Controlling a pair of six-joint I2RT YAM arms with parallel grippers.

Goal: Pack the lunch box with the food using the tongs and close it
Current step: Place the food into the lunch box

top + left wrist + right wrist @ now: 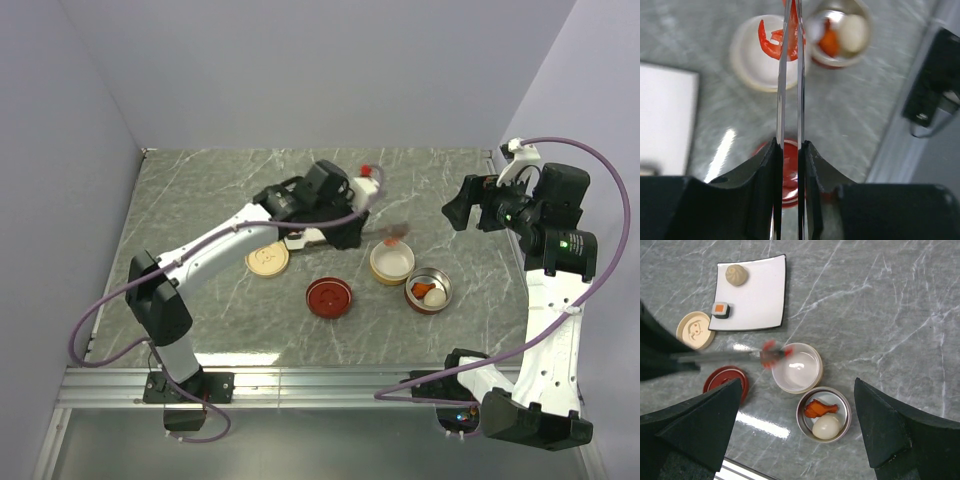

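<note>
Top view: the left gripper [352, 232] is clamped on the tongs [378, 235], which reach right w/ the shrimp [396, 236] at their tips, approx. over the far rim of the white bowl [392, 266]. The right gripper [462, 212] hangs well apart, jaws spread wide, nothing in them. Main risk: a release this near the rim could put the shrimp on the table [200, 190], not in the bowl.

Left wrist view: the tong arms are squeezed narrow, nearly parallel, w/ the shrimp pinched at the far end. The hold looks to be on one edge only — a jolt or a slack squeeze & it may slip out early.

Right wrist view: the shrimp is blurred at the bowl's left rim; its height above the rim I can't tell. Tips going too low could knock the rim and shove the bowl into the metal bowl [832, 396] just beside it, which holds the egg [826, 426]. The ball [736, 275] and sushi roll [720, 310] lie on the plate [760, 300] — not yet packed.
</note>
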